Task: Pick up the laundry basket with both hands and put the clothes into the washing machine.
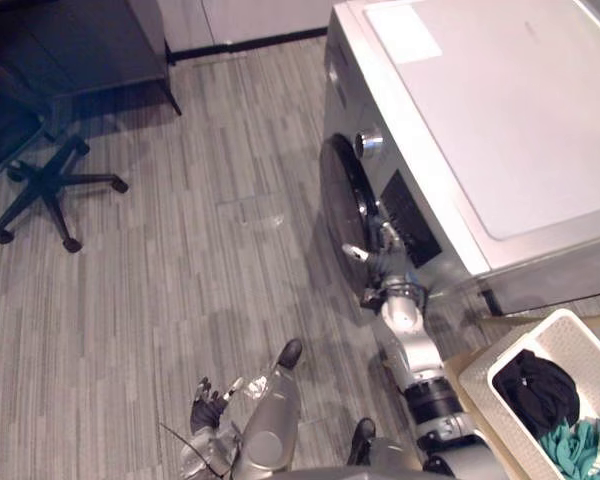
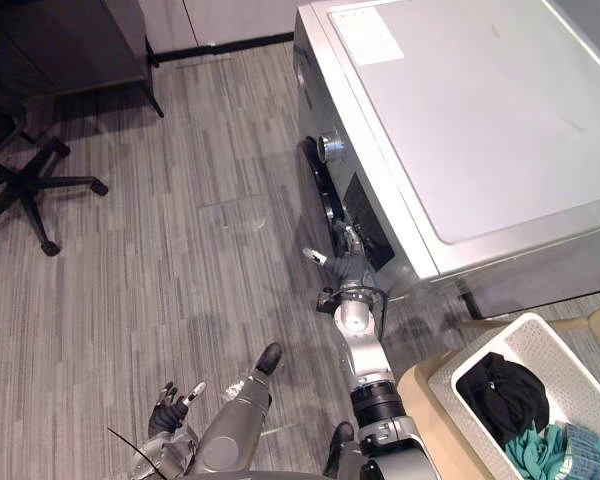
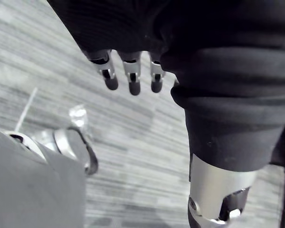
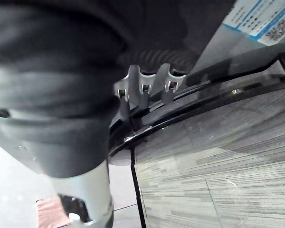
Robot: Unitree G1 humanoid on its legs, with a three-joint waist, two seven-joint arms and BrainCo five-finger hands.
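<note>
Left eye view: you have the washing machine (image 1: pixel 500 110) at far right, its dark round door (image 1: pixel 338 195) facing left over the floor (image 1: pixel 180 280). The right hand (image 1: pixel 383 262) is up against the door's near edge. The white laundry basket (image 1: pixel 528 345) stands at near right, well apart from both hands, with the clothes (image 1: pixel 535 388), black and teal, heaped inside. The left hand (image 1: pixel 206 408) hangs low at near left, and an office chair (image 1: pixel 40 175) stands at far left. Right eye view: same layout, and you can see nothing held in either hand; the basket is not lifted. Left wrist view: the left hand's fingers (image 3: pixel 131 78) hang straight and slightly apart above the floor, empty. Right wrist view: the right hand's fingers (image 4: pixel 145 88) reach over the door's curved rim with their tips hidden behind it, so you cannot tell whether they grip. Progress, as judged: only the door step is in hand. Carrying the basket with both hands and loading the clothes both remain.
</note>
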